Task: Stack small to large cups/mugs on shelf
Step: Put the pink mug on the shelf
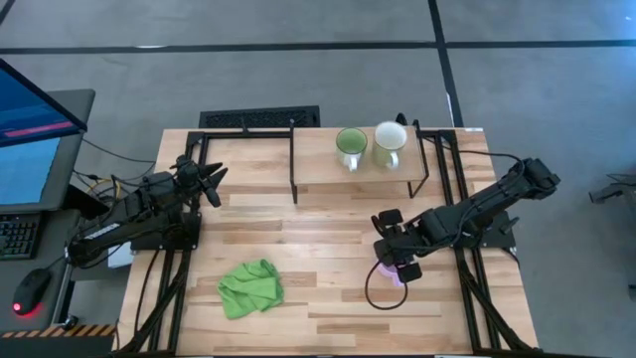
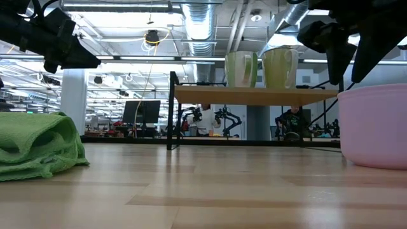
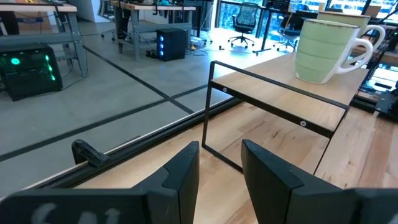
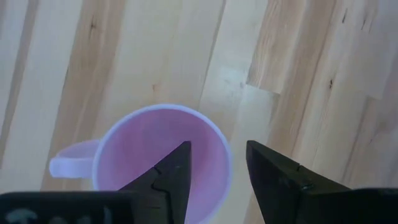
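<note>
Over at the left edge of the table [image 1: 328, 298], the left gripper [image 1: 211, 183] waits in the air, its fingers a little apart with nothing between them, aimed toward the shelf [image 1: 318, 171]. Near the front of the table, left of centre, lies a crumpled green cloth [image 1: 250, 287], well away from any cup.

The shelf stands at the back of the table on thin black legs. On its right half the green mug [image 1: 350, 146] and the cream mug [image 1: 389, 142] stand upright, just beside each other, the green one to the left.

Further right and forward, the purple mug [image 4: 158, 162] sits upright on the table, not yet on the shelf. The right gripper [image 4: 214, 177] hangs directly over it, spread, with one finger above the mug's inside and the other above or just outside the rim; it holds nothing. The handle sticks out to one side, clear of both fingers.

Judging from this, the risk lies in the pinch on the wall. If the gripper comes down slightly off line, a fingertip could land on the rim and tip or shove the mug instead of straddling it. A thin grip on a smooth wall may also let the mug swing or slip on the way up. At the shelf, the purple mug must clear the board's front edge and be set down without knocking the green mug, which stands close to where it would go.

No brand, label or readable writing shows on the mugs, the shelf or the cloth.
</note>
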### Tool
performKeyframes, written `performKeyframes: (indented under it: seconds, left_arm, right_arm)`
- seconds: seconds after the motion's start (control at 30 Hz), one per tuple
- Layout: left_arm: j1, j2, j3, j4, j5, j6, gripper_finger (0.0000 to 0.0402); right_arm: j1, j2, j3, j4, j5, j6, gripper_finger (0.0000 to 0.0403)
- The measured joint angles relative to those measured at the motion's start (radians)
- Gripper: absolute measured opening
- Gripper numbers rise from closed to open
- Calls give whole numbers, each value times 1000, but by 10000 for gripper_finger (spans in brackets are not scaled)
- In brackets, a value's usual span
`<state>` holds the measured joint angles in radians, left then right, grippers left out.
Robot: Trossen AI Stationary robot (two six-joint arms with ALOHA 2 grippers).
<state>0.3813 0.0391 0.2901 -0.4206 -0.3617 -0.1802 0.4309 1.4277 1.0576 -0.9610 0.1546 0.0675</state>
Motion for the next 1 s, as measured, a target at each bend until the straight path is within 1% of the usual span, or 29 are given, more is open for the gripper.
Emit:
performKeyframes:
  seconds: [0.67, 0.83, 0.9, 1.0]
  left_arm:
    - [0, 0, 0, 0, 0, 0, 110]
    - [0, 0, 0, 0, 0, 0, 110]
    - [0, 0, 0, 0, 0, 0, 110]
    - [0, 0, 0, 0, 0, 0, 110]
  right_arm:
    - [-1, 1, 0, 12, 6, 3, 173]
    - [-2, 47, 0, 18, -2, 1, 173]
    - [-3, 65, 2, 24, -24, -15, 173]
    - [-3, 66, 1, 19, -25, -24, 173]
